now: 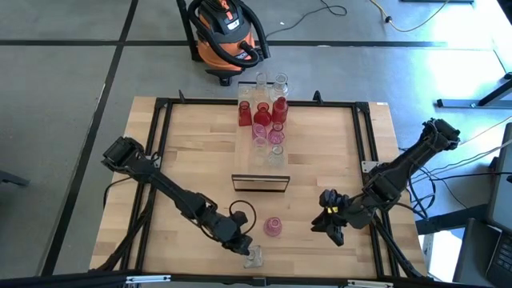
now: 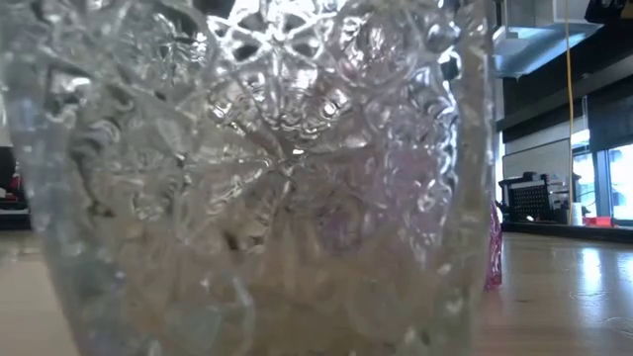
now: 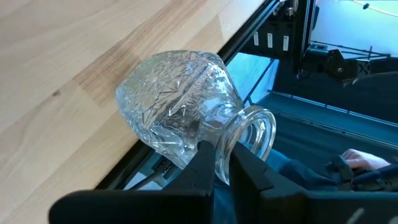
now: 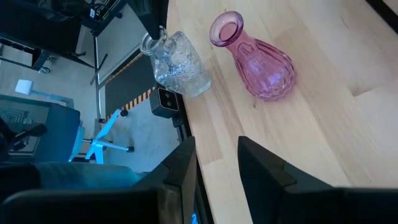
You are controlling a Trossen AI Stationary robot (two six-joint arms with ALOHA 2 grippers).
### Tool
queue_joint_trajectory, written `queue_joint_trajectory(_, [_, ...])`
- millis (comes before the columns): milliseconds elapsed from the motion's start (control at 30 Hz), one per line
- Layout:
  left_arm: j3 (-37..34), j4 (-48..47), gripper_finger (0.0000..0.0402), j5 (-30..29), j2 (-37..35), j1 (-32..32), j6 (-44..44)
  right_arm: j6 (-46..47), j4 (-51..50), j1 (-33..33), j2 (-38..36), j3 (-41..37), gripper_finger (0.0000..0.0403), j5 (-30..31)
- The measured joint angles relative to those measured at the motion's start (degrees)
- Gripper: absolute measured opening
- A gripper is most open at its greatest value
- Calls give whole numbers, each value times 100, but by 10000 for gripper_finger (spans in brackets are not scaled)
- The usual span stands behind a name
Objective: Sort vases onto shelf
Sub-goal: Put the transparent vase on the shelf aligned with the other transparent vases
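- High view: we see the left gripper point(image 1: 246, 250) at the table's near edge, pinching a clear vase point(image 1: 254, 257) that stands just past its fingertips. The shelf point(image 1: 265, 136), already carrying a cluster of red, pink and clear vases point(image 1: 262, 116), lies well away toward the far side, so the carry runs straight across the table point(image 1: 192, 152). A pink vase point(image 1: 273, 227) waits between the two arms, and the right gripper point(image 1: 330, 226) hovers beside it, the nearer arm for that one.
- Low view: cut glass fills nearly all we see; the clear vase point(image 2: 257, 188) stands hard against this camera, and a sliver of pink glass point(image 2: 492, 259) shows past its side.
- Left wrist view: we look along the fingers point(image 3: 202, 163), pressed together on the flared rim of the clear vase point(image 3: 180, 102). Its long axis seems upright, the body at the very edge of the table point(image 3: 74, 56).
- Right wrist view: our right gripper point(image 4: 216, 163) is spread and holds nothing. The pink vase point(image 4: 258, 59) stands ahead of it, upright, with the clear vase point(image 4: 177, 62) beyond, its rim held by the other arm.
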Motion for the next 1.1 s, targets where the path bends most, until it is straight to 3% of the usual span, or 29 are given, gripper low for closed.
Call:
queue_joint_trajectory(200, [7, -336, 16, 2, -104, 0, 48, 0, -7, 0, 0, 0, 104, 1])
queue_joint_trajectory(467, [671, -3457, 16, -171, -903, 168, 495, -7, -50, 0, 0, 2, 104, 13])
queue_joint_trajectory(700, [1595, -5222, 16, -754, -1434, 454, 1051, -37, -163, 0, 0, 4, 104, 224])
queue_joint_trajectory(1100, [1882, -6353, 16, -923, -2753, 1059, 1654, -15, -143, 0, 0, 4, 104, 146])
